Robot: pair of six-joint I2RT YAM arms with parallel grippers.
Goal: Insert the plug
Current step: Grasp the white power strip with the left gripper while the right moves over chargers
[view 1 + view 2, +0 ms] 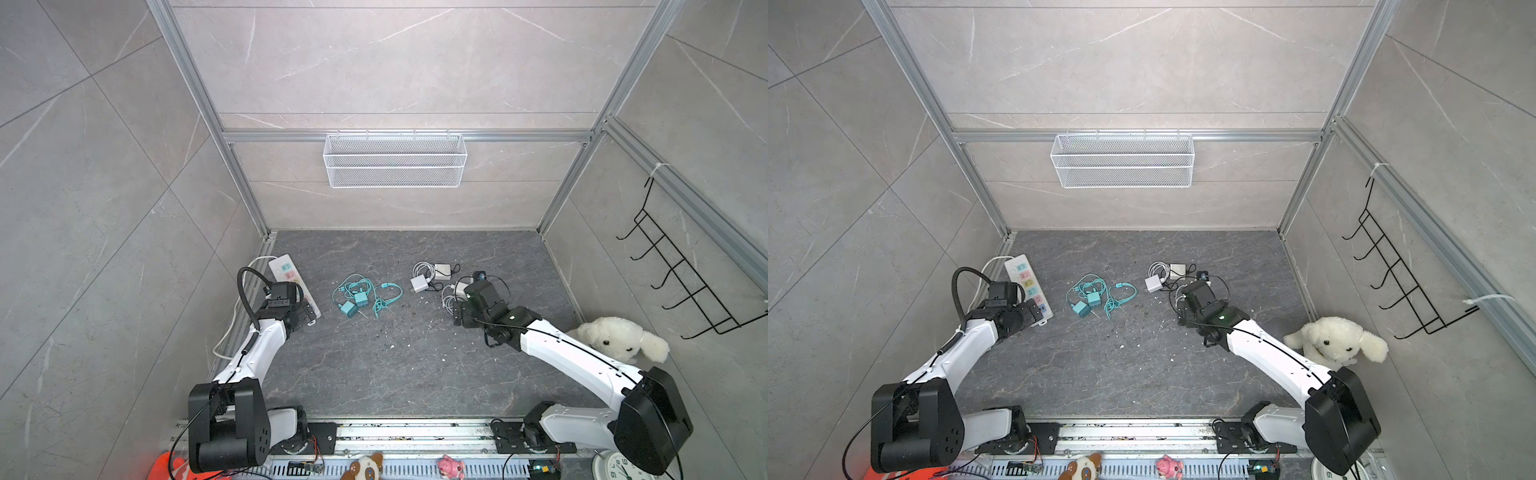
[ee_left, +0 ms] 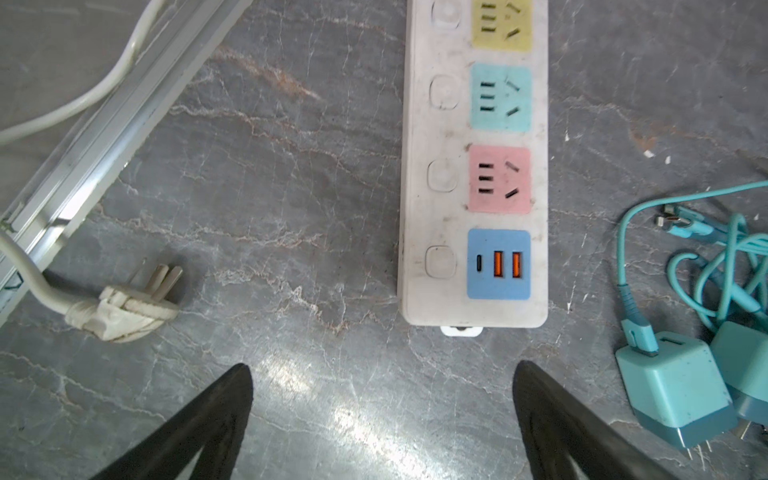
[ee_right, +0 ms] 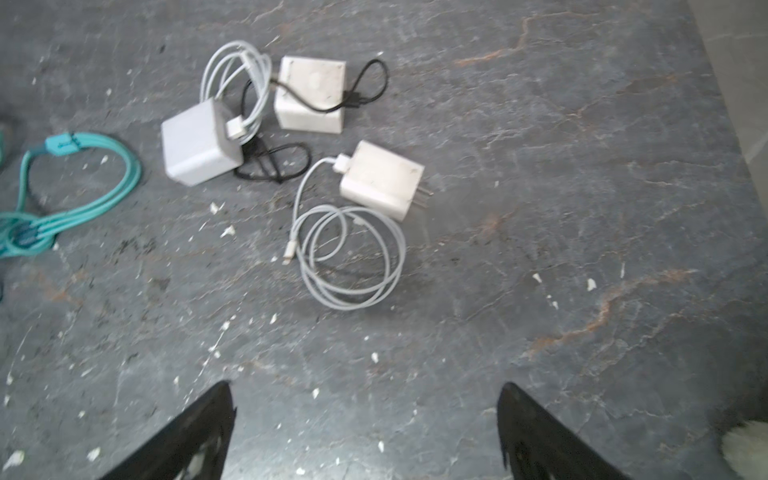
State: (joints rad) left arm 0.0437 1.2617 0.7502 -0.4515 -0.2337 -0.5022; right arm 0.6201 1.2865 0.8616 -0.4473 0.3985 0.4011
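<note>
A white power strip [image 1: 285, 268] [image 2: 473, 166] with coloured sockets lies at the left. My left gripper [image 2: 382, 365] [image 1: 308, 312] hovers open just short of its near end, nothing between the fingers. The strip's own three-pin plug [image 2: 124, 307] lies loose on the floor. Two teal charger plugs [image 1: 353, 303] [image 2: 673, 382] with tangled teal cables sit mid-floor. Three white charger plugs lie to the right; the nearest one [image 3: 382, 178] shows its prongs beside a coiled white cable [image 3: 349, 257]. My right gripper [image 3: 365, 385] [image 1: 459, 313] stands open and empty short of them.
A white plush dog [image 1: 619, 340] sits by the right wall. A wire basket [image 1: 395, 160] hangs on the back wall and a black hook rack [image 1: 681, 282] on the right wall. An aluminium rail [image 2: 83, 158] runs along the left edge.
</note>
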